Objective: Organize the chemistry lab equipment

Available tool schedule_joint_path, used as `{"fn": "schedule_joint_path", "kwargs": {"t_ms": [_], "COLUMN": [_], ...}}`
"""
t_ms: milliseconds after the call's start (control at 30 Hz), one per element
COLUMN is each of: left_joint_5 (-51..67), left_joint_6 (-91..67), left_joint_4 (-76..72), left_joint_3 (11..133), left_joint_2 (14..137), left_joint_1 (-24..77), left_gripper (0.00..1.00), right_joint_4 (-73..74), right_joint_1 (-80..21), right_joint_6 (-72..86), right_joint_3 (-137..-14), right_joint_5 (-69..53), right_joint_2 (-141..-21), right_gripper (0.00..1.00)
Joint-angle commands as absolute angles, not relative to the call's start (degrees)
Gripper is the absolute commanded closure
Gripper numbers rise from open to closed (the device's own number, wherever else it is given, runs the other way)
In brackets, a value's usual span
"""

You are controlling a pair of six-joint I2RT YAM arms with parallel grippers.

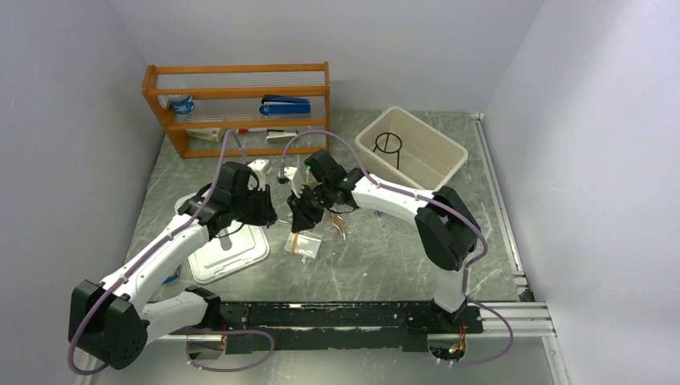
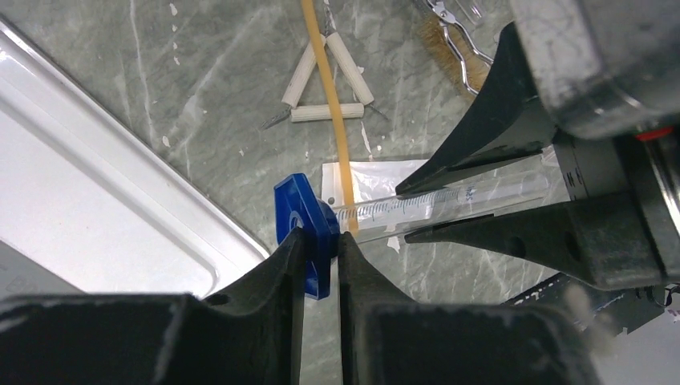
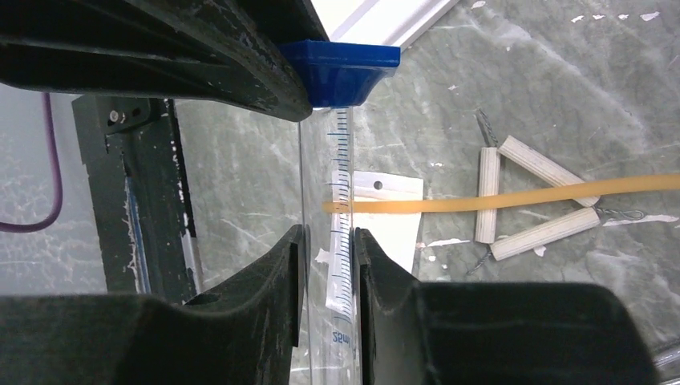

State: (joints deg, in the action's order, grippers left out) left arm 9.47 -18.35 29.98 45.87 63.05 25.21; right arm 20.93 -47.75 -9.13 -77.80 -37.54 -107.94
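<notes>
A clear measuring cylinder with a blue foot is held in the air over the middle of the table [image 2: 200, 80], shared between two arms in what is judged to be a hand-over. Its blue foot [image 2: 301, 216] is pinched in the closed jaws of the left gripper [image 2: 321, 241]. Its graduated body is clamped from both sides by the right gripper [image 3: 330, 237], as far as the wrist views show.

Directly below lie a white paper packet [image 2: 377, 178], a length of amber rubber tubing [image 2: 330, 88] and the triangle [image 2: 325, 112]. A black wire tripod ring [image 1: 389, 143] is seen in the beige bin [image 1: 449, 156] at the back.

Several mishaps can be foreseen:

- **Slipping:** If the foot is let go before the right hold is firm, the smooth wall could slip through the jaws, and the cylinder would drop onto the clutter beneath.
- **Foot or cylinder damage:** If the arms are drawn apart while both holds are kept, the foot could be pulled off or the cylinder strained (whether anything is inside cannot be told).
- **Twisting:** Any sideways motion by one arm alone would twist the cylinder against the other's grip.
</notes>
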Motion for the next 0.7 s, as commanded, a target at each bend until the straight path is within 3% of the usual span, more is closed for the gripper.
{"fn": "schedule_joint_path", "kwargs": {"t_ms": [0,33,167,200,433,667], "left_joint_5": [11.2,10.7,6.4,5.3,-3.0,-1.6], "left_joint_6": [-18.3,-18.6,-20.6,-21.1,-22.0,-21.9], "left_joint_4": [28.7,28.7,28.8,28.6,30.7,27.6], "left_joint_3": [48.3,48.4,49.0,49.3,58.3,60.3], "left_joint_2": [60.4,60.0,57.5,56.6,49.8,44.4], "left_joint_1": [25.4,25.4,25.4,25.4,25.4,25.4], "left_gripper": [0.89,0.84,0.43,0.39,0.27,0.19], "right_joint_4": [20.3,19.9,19.6,19.9,23.6,27.7], "right_joint_1": [-47.7,-47.7,-46.9,-46.4,-39.7,-29.2], "right_joint_6": [-8.7,-8.6,-8.6,-8.7,-11.0,-12.9], "right_joint_3": [-78.4,-78.3,-78.0,-78.0,-79.3,-86.7], "right_joint_5": [-37.3,-37.0,-36.1,-35.8,-32.8,-27.2], "right_joint_2": [-107.0,-106.5,-104.3,-103.7,-97.4,-93.1], "right_gripper": [0.80,0.80,0.82,0.82,0.83,0.83]}}
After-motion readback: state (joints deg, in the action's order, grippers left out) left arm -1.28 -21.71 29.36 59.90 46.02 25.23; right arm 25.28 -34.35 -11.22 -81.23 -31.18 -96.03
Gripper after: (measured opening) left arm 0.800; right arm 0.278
